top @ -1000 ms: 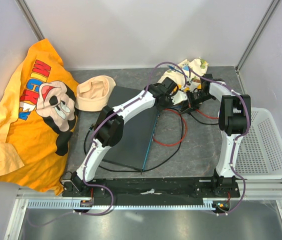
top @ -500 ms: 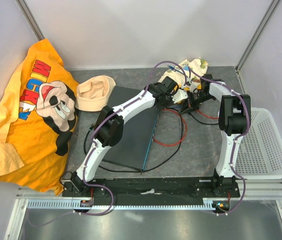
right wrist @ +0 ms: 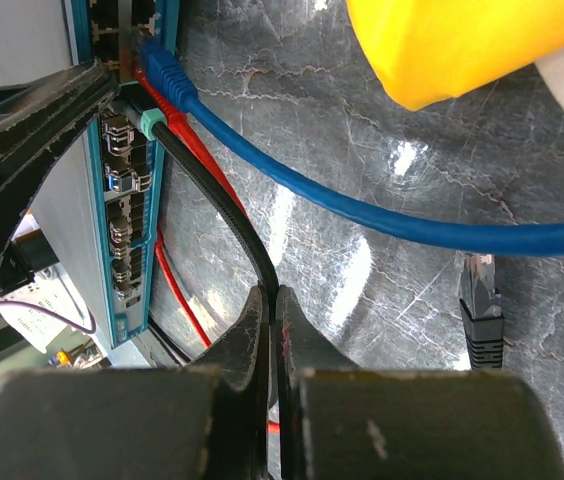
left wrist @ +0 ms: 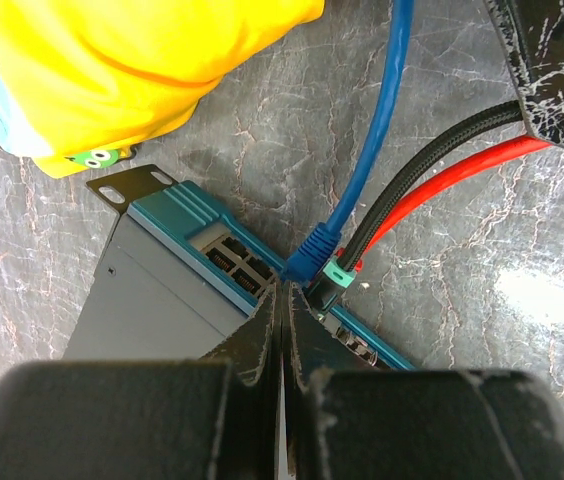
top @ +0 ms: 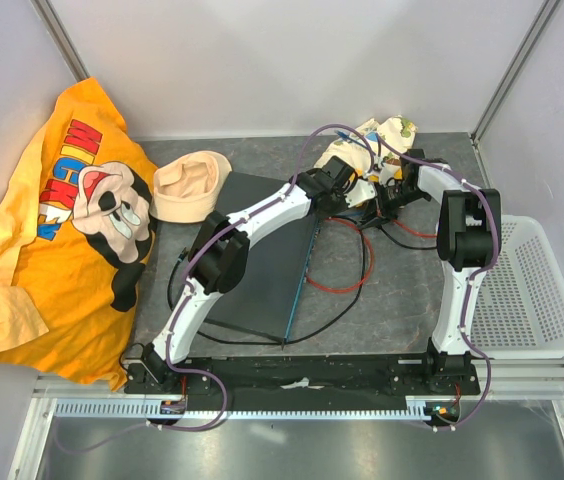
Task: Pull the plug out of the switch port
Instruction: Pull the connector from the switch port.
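Away from where three cables (right wrist: 362, 215) enter the switch (left wrist: 152, 290), one plug (right wrist: 480, 310) lies loose.

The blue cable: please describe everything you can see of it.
The blue cable is smooth and rubber-looking, ending in a moulded blue plug seated in a socket on the teal edge of the switch. From there it curves away across the grey table. A black cable and a red cable lie beside its plug.

The orange T-shirt (top: 52, 230) carries sideways red letters reading "MICKE"; nothing else is legible.
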### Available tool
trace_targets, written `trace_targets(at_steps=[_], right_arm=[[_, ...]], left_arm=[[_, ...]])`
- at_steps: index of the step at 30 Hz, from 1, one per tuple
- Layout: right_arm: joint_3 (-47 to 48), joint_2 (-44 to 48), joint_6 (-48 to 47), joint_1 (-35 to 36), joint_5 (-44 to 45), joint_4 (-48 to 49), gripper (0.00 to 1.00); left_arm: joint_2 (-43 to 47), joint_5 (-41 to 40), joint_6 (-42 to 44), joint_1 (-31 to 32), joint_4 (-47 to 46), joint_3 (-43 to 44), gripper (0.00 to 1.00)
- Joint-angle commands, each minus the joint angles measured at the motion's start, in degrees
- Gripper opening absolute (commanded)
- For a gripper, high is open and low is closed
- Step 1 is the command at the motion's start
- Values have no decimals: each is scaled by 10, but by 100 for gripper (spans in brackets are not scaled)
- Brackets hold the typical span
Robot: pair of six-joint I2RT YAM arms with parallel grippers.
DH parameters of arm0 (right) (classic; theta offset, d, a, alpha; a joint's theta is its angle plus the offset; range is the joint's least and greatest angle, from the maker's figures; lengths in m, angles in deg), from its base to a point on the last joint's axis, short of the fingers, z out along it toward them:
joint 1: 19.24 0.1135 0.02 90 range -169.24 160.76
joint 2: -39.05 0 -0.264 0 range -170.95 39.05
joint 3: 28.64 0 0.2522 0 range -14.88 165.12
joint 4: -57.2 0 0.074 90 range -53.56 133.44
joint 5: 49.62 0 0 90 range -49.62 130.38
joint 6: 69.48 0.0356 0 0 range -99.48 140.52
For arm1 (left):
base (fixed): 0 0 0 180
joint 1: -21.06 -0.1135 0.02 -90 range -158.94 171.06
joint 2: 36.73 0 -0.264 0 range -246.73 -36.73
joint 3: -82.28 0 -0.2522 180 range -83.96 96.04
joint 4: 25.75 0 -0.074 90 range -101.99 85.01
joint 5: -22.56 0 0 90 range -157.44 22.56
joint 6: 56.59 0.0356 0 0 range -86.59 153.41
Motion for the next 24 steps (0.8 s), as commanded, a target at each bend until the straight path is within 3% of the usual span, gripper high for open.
trace_targets(at_steps=[1,8,24], right_arm=[[6,-7,18,7,-34,48,1],[11,-9,19,12,-34,48,0],[10,-12,19,15,-32,50,1]], left_arm=[[-5,-5,3,1,19,5,2],[0,12,-28,2,23,73,2],[-7,21,-19,-1,55,19,2]])
